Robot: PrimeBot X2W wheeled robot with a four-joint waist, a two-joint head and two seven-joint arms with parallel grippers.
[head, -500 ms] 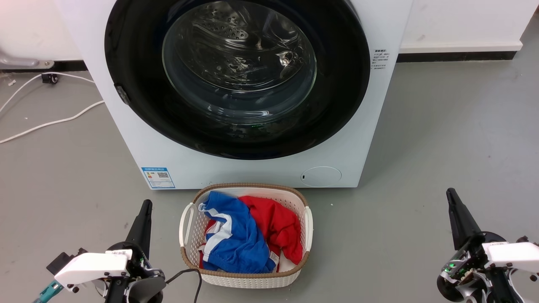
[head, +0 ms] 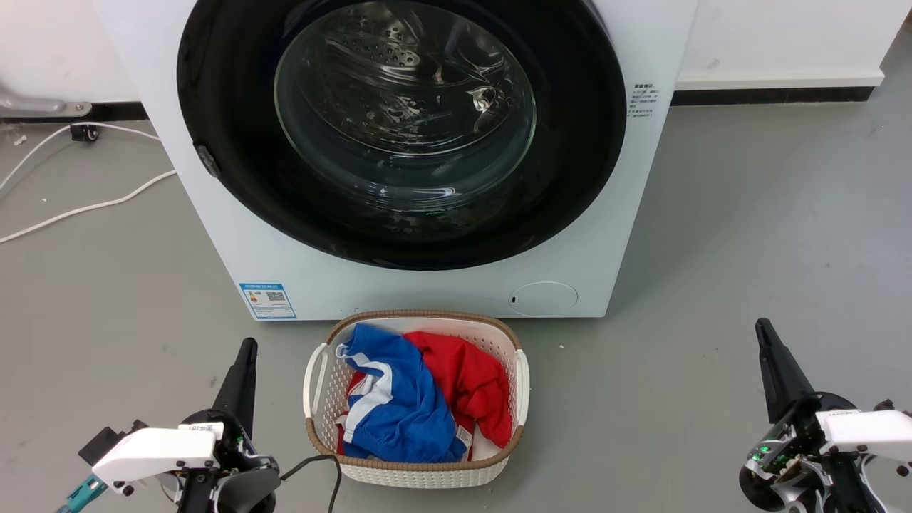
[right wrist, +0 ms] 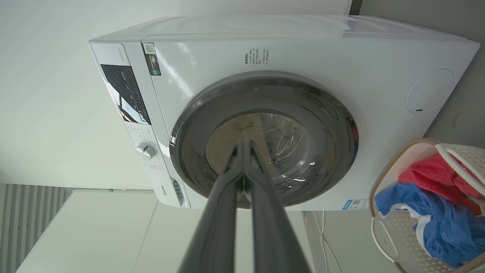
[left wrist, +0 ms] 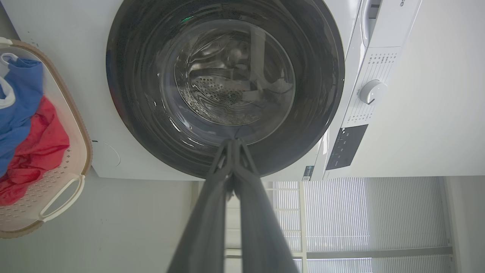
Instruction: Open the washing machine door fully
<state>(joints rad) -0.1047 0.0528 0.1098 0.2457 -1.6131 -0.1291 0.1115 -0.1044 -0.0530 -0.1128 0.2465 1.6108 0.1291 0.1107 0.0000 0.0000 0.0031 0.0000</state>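
Head view has us looking down at both hands, parked low on either side of the laundry. Our left hand is clenched, its two dark fingers pressed together on nothing. Our right hand is the same deal: squeezed tight and empty.

The washing machine door is well ahead of both hands, roughly between them, and neither one touches it. It looks closed flat against the white machine front, a glossy black ring around the glass bowl with the steel drum visible through it.

Between our hands, on the grey floor, sits a white basket with a brown rim. It holds a blue garment on the left hand's side and a red garment on the right hand's side. Just past the basket there's a small round white flap low on the machine. White cables run along the floor ahead of the left hand, off to its outer side. Both wrist views show the fingertips meeting with the door glass behind them.
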